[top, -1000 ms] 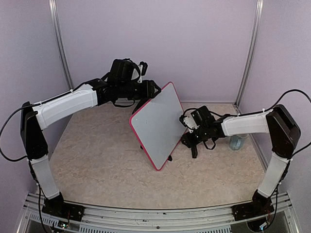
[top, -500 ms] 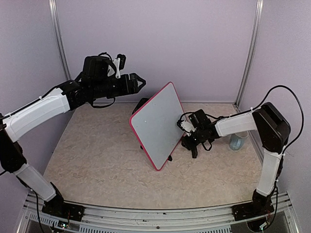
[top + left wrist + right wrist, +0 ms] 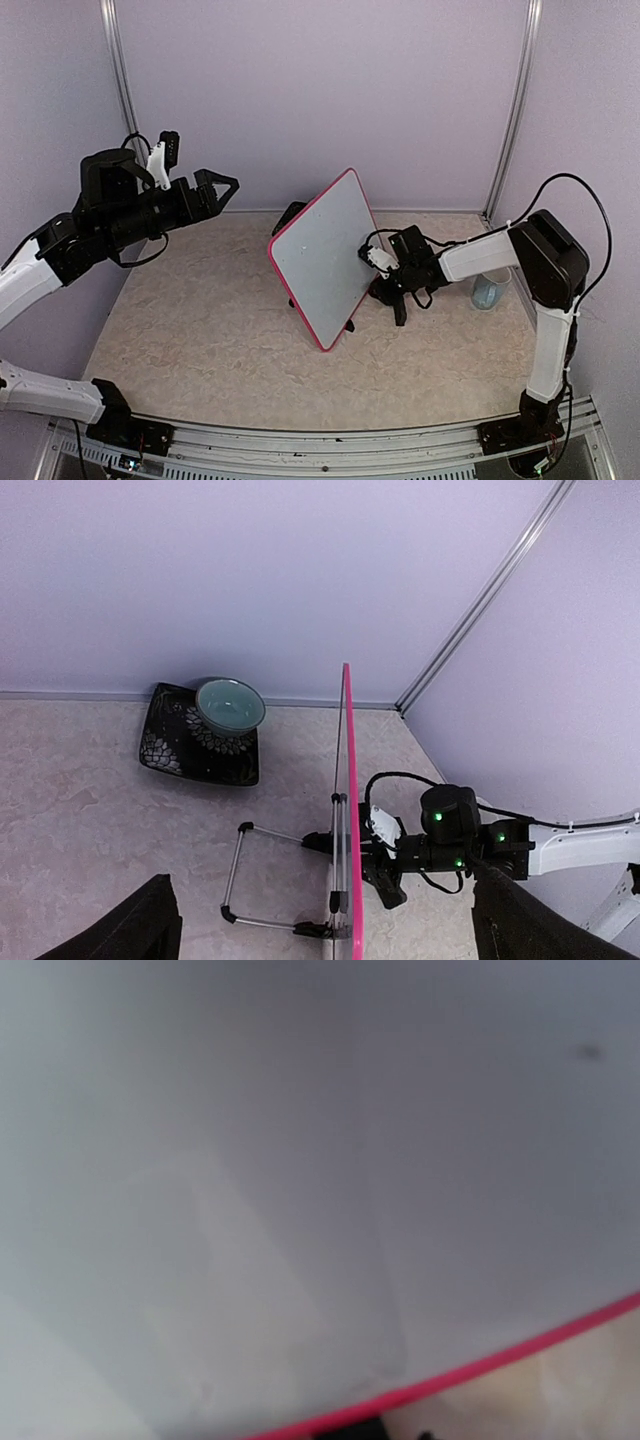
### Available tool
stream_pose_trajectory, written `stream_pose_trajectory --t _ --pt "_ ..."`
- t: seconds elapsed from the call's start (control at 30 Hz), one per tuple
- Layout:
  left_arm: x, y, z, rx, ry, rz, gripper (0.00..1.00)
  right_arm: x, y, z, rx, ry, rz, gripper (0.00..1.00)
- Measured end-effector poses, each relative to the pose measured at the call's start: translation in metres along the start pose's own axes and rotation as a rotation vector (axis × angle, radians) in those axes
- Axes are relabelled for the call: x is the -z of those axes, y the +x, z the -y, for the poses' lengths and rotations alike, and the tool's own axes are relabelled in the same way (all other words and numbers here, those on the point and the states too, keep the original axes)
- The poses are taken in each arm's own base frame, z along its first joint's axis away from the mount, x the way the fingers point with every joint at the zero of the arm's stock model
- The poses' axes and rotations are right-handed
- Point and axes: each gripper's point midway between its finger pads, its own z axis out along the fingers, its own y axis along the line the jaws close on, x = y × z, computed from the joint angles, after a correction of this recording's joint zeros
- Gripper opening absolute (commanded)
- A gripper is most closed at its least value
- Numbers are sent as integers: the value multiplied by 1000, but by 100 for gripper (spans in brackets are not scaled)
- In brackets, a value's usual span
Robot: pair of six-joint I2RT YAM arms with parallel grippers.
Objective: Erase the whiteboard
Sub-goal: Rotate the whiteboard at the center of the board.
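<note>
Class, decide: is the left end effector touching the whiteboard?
Apart. The top external view shows the left end effector well left of the whiteboard.

Soft, even light fills the top view, bright with no hard glare; the walls [image 3: 320, 90] are flatly lit, and the bench [image 3: 200, 330] shows only a faint shadow under the board [image 3: 318, 262], whose face reads dull grey-white. That view is sharp throughout. The left wrist view is also crisp and evenly lit, with a slight gleam in the bowl [image 3: 230, 702]; the left fingers [image 3: 130, 935] are dark, slightly soft shapes in the lower corners, and the corner post [image 3: 480, 600] leans with a wide-angle slant. The right wrist view is wholly out of focus: the board's surface fills it, its pink edge [image 3: 470, 1370] smeared, with a faint dark smudge [image 3: 588, 1053] at upper right
</note>
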Motion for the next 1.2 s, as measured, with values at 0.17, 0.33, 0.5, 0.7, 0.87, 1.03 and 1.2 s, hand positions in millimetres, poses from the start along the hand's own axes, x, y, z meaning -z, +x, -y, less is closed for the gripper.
stream_pose_trajectory --t 0.17,0.33,0.5,0.7,0.87,1.03,1.2 --pt "21 4 -11 29 -29 14 99 -3 -4 1 7 -5 16 21" --pt "31 14 -22 47 -60 6 99 -4 -4 0 -14 -15 59 10" --pt "31 16 -25 53 -69 1 99 1 1 -6 -35 -32 96 0" --pt "31 17 -26 63 -74 3 99 4 3 -15 -75 -3 104 0" --pt "33 19 -31 72 -94 11 99 4 2 -27 -146 88 87 0" --pt "40 12 -35 90 -114 43 99 -3 -7 -42 -269 186 56 0" --pt "46 7 -45 98 -168 73 99 -15 -22 -59 -413 292 53 0"
